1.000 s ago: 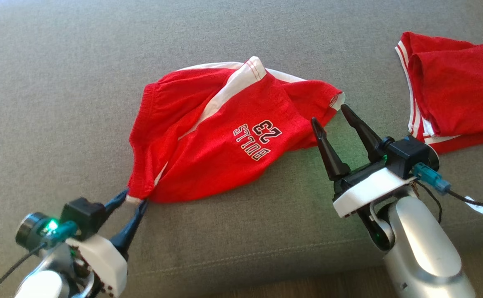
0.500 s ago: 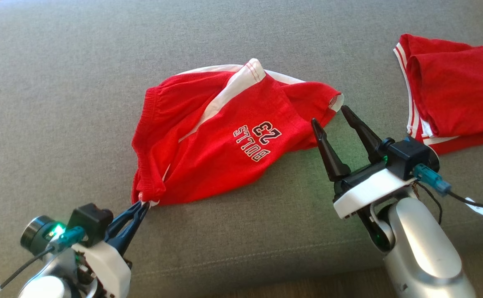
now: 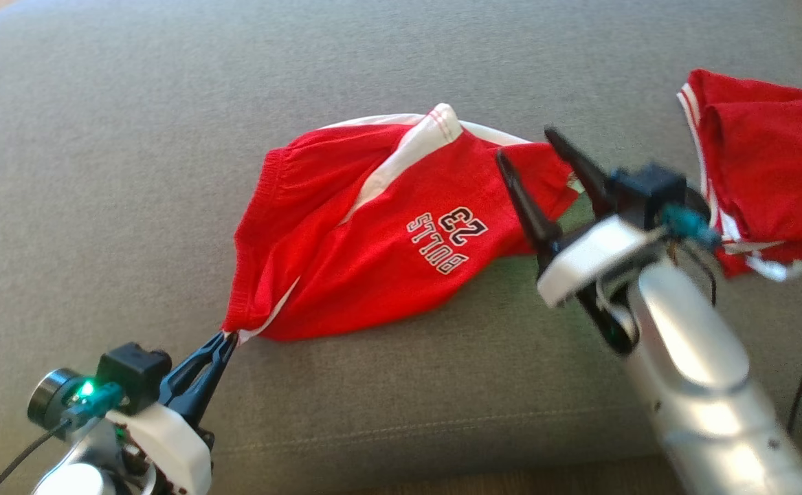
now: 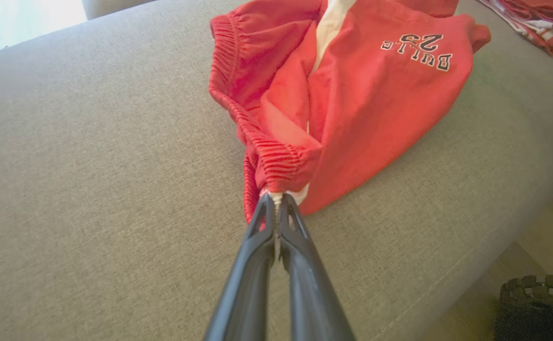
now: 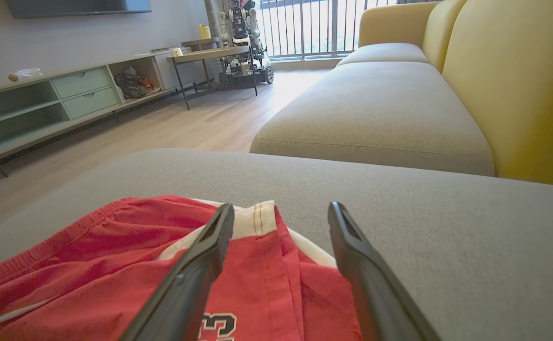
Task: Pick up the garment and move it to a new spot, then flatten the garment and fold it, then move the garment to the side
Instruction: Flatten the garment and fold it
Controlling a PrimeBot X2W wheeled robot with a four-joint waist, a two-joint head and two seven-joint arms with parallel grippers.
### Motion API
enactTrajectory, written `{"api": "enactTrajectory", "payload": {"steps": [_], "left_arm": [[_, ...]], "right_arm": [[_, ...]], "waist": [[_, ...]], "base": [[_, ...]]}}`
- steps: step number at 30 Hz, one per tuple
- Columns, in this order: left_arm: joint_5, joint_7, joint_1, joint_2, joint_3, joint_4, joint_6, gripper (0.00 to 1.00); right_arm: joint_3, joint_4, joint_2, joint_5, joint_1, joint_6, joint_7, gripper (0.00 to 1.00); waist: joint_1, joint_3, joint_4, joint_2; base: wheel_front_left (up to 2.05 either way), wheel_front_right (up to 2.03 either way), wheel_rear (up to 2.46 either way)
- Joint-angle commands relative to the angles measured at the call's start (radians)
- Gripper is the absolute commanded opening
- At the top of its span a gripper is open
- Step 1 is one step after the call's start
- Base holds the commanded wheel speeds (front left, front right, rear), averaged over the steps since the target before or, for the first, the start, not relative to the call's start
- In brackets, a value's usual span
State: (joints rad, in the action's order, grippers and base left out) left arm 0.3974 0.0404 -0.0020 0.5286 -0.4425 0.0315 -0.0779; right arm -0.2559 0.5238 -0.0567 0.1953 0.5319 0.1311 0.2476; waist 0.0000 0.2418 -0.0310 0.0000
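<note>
Red shorts (image 3: 373, 234) with white side stripes and "BULLS 23" print lie crumpled in the middle of the grey cushion (image 3: 132, 137). My left gripper (image 3: 227, 337) is shut on the near-left corner of the waistband; in the left wrist view the fingertips (image 4: 276, 201) pinch the white and red hem of the shorts (image 4: 352, 94). My right gripper (image 3: 524, 143) is open above the right end of the shorts, its fingers (image 5: 210, 246) spread over the red cloth (image 5: 267, 265) without holding it.
A second red garment (image 3: 765, 165) with white trim lies at the right of the cushion. The cushion's front edge and the wooden floor (image 3: 510, 478) run along the bottom. Beyond stand a yellow sofa (image 5: 494, 71), a low cabinet (image 5: 44, 99) and a side table (image 5: 210, 54).
My left gripper has shut on the shorts' corner. My right gripper has moved up and left, from beside the shorts to over their right end. The camera has shifted slightly.
</note>
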Motion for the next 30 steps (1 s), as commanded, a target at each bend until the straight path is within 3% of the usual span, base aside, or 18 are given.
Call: {"api": "enactTrajectory", "payload": {"steps": [1,10,16,18,21,22,23,25,26,30], "left_arm": [[0.0,-0.015,-0.031,0.02,0.045,0.024,0.009,0.0],[-0.013,-0.044,-0.082,-0.008,0.018,-0.016,0.003,0.0],[-0.021,-0.06,-0.112,-0.02,0.0,-0.042,-0.003,0.0],[-0.022,-0.064,-0.12,-0.023,-0.006,-0.05,-0.005,0.0],[-0.024,-0.067,-0.134,-0.025,-0.014,-0.06,-0.009,0.0],[-0.025,-0.067,-0.141,-0.026,-0.017,-0.063,-0.011,0.0],[-0.026,-0.068,-0.148,-0.027,-0.021,-0.066,-0.012,0.0],[-0.029,-0.069,-0.163,-0.027,-0.028,-0.072,-0.016,0.0],[-0.03,-0.071,-0.169,-0.028,-0.031,-0.075,-0.017,0.0],[-0.029,-0.075,-0.188,-0.026,-0.035,-0.089,-0.021,0.0]], "right_arm": [[-0.022,-0.017,0.006,0.009,0.035,0.0,-0.001,1.0],[-0.092,0.233,0.006,0.103,0.232,0.0,-0.093,1.0],[-0.169,0.342,0.006,0.152,0.316,0.0,-0.089,0.97],[-0.186,0.379,0.006,0.163,0.337,0.0,-0.09,0.75],[-0.197,0.434,0.006,0.174,0.367,0.0,-0.094,0.75],[-0.203,0.449,0.006,0.178,0.376,0.0,-0.094,0.68],[-0.21,0.46,0.006,0.184,0.384,0.0,-0.092,0.52],[-0.225,0.477,0.006,0.195,0.4,0.0,-0.082,0.29],[-0.232,0.481,0.006,0.201,0.408,0.0,-0.074,0.0],[-0.258,0.499,0.006,0.233,0.432,0.0,-0.061,0.0]], "waist": [[0.0,0.003,0.009,0.0],[0.0,0.031,0.061,0.0],[0.0,0.046,0.085,0.0],[0.0,0.05,0.092,0.0],[0.0,0.058,0.1,0.0],[0.0,0.061,0.102,0.0],[0.0,0.064,0.105,0.0],[0.0,0.07,0.108,0.0],[0.0,0.071,0.109,0.0],[0.0,0.075,0.107,0.0]], "base": [[0.0,0.0,0.0],[0.0,0.0,0.0],[0.0,0.0,0.0],[0.0,0.0,0.0],[0.0,0.0,0.0],[0.0,0.0,0.0],[0.0,0.0,0.0],[0.0,0.0,0.0],[0.0,0.0,0.0],[0.0,0.0,0.0]]}}
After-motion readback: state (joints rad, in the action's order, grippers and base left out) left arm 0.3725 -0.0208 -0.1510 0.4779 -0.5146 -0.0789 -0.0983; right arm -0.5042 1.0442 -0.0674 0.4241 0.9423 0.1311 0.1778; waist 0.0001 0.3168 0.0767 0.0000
